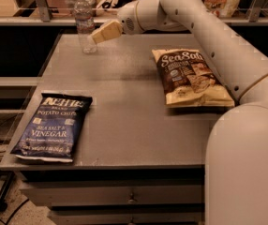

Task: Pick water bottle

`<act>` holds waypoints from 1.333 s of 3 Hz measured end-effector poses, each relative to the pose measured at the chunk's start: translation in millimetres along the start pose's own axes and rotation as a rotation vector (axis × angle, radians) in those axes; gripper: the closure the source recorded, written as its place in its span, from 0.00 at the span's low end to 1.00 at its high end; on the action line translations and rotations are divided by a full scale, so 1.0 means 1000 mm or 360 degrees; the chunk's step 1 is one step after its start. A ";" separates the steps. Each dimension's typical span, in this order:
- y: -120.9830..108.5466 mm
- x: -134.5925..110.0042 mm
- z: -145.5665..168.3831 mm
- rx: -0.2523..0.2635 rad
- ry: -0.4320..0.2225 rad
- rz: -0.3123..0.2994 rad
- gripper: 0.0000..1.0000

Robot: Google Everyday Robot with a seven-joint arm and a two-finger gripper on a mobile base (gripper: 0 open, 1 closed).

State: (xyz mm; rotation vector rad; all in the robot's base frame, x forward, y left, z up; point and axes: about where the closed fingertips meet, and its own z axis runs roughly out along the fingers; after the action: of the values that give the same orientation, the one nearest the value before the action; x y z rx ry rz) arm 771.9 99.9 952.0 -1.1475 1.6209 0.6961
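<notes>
- Camera view: the water bottle (85, 25) stands upright on the grey worktop (124, 102), near its far left corner.
- The tool (105, 32) hangs just right of the bottle, level with its midsection; I cannot tell whether it is spread or pressed together.
- The blue chip bag (52, 127) lies well nearer than the bottle, and the tan chip bag (192, 76) well to its right.
- Judged: light, thin-walled and slick, so it tips easily. Grip the ribbed body below the label, squarely.

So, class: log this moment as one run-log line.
hand close beside water bottle, above table | water bottle upright, far-left corner | not lifted
</notes>
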 end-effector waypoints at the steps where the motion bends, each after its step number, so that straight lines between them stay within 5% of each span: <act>1: -0.006 -0.003 0.034 0.0000 -0.0071 0.0066 0.00; 4: -0.018 -0.021 0.090 0.0112 -0.0128 0.0133 0.00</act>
State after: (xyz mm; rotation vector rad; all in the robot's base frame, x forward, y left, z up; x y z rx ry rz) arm 824.7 177.6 942.2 -0.9937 1.6196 0.7244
